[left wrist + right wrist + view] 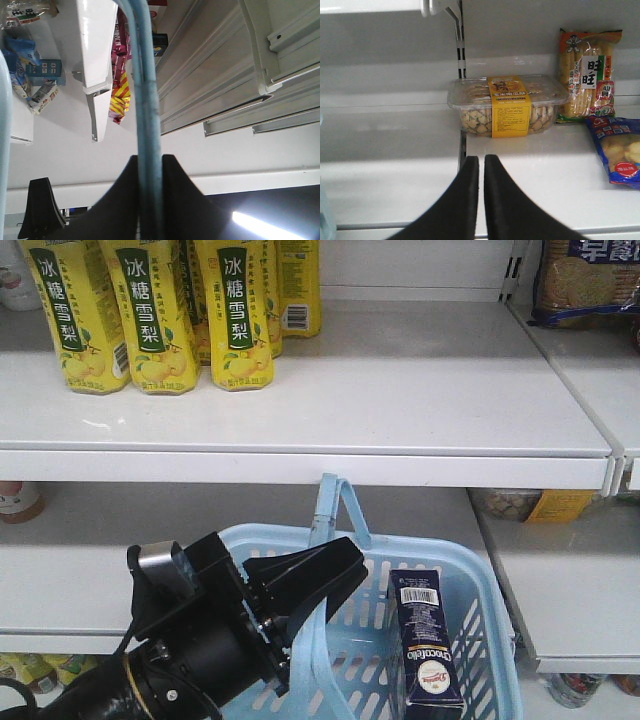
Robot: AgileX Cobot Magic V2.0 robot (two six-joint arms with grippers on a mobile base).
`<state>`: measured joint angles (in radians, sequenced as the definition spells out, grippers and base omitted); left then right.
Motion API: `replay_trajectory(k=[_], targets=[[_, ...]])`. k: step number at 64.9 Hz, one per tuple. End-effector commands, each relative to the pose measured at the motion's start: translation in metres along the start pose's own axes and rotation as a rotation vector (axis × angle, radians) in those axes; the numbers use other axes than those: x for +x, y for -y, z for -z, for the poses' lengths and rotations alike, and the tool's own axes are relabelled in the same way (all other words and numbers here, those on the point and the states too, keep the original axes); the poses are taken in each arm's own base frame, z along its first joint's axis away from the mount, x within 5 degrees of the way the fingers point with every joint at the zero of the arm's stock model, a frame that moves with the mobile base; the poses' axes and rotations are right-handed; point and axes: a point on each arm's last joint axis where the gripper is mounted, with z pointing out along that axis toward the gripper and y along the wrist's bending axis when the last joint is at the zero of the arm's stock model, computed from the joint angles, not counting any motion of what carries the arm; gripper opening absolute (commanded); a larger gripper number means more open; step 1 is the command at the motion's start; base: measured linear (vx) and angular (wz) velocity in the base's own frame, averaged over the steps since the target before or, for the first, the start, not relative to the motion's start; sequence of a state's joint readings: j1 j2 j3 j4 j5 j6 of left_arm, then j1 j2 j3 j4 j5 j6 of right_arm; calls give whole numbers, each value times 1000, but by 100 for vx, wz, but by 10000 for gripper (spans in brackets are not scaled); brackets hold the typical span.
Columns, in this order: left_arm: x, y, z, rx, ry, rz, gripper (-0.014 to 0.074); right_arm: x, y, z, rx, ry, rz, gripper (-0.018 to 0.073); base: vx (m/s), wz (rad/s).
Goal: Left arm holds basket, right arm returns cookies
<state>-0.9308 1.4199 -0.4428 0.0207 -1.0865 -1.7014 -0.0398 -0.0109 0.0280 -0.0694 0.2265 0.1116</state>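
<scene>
The left gripper (pixel 335 570) is clenched on the basket's (pixel 490 635) hoop handle (pixel 147 100), and the cookies carton (pixel 428 650) stands upright inside, toward its right side. The right gripper (pixel 480 159) faces a shelf (pixel 545 170), jaws seemingly pressed together, empty.

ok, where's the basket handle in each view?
Front: basket handle upright, centre frame.
Left wrist: pale blue bar running vertically through centre.
Right wrist: not in it.
Shared landmark: left gripper clamped on it, front and left wrist.
</scene>
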Motion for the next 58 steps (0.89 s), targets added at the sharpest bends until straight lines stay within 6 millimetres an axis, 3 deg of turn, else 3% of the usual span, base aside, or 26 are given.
replay_trajectory(k=[1, 58], targets=[[-2, 44, 3, 359, 22, 15, -3, -1, 0, 0, 2, 66, 12, -6, 0, 0], [-2, 44, 3, 359, 22, 15, -3, -1, 0, 0, 2, 66, 13, -6, 0, 0]])
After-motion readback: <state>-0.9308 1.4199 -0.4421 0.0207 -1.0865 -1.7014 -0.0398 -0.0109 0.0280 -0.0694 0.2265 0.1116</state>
